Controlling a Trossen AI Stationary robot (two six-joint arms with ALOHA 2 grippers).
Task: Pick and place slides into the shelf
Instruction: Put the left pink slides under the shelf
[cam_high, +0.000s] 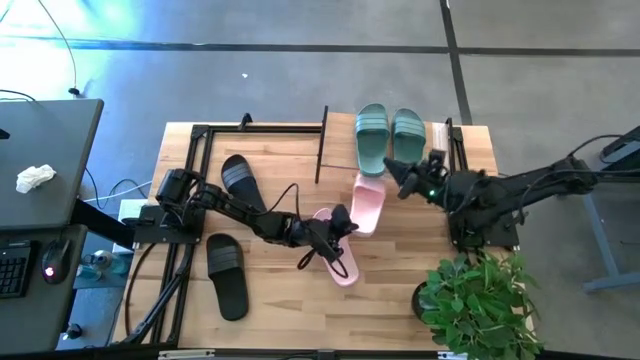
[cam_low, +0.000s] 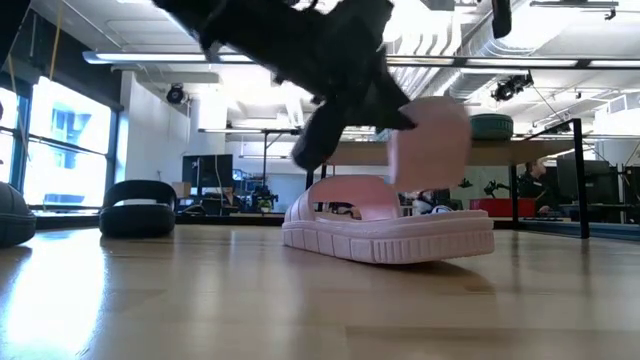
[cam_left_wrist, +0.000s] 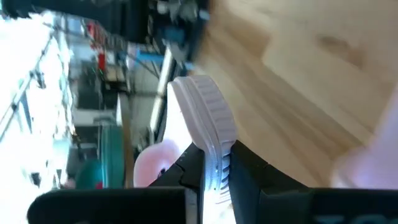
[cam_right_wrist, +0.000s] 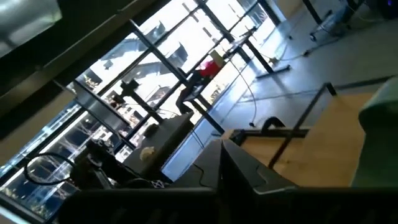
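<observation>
My left gripper (cam_high: 338, 232) is shut on a light-pink slide (cam_high: 342, 258) at the table's middle. The second pink slide (cam_high: 368, 205) lies on the table just nearer the front; in the low view it lies nearly flat (cam_low: 430, 140). Two sage-green slides (cam_high: 372, 135) (cam_high: 407, 130) sit on the shelf's top board. One black slide (cam_high: 240, 180) lies far left, the other (cam_high: 227, 275) near left, both soles down. My right gripper (cam_high: 395, 170) hovers shut and empty, high beside the shelf, touching nothing. My left gripper pinches the pink slide's sole at its ribbed side edge (cam_left_wrist: 214, 140) between its two fingers, one finger (cam_left_wrist: 180, 177) on the strap side, the other (cam_left_wrist: 249, 174) on the underside. It comes slanting down from the table's left. The slide hangs raised above the table, steeply tilted.
A potted plant (cam_high: 478, 300) stands at the table's near right corner. A black metal frame (cam_high: 200, 140) runs along the far left of the table. A side desk (cam_high: 40, 180) with a keyboard stands off the left edge. Bare wood lies near the front (cam_high: 300, 320).
</observation>
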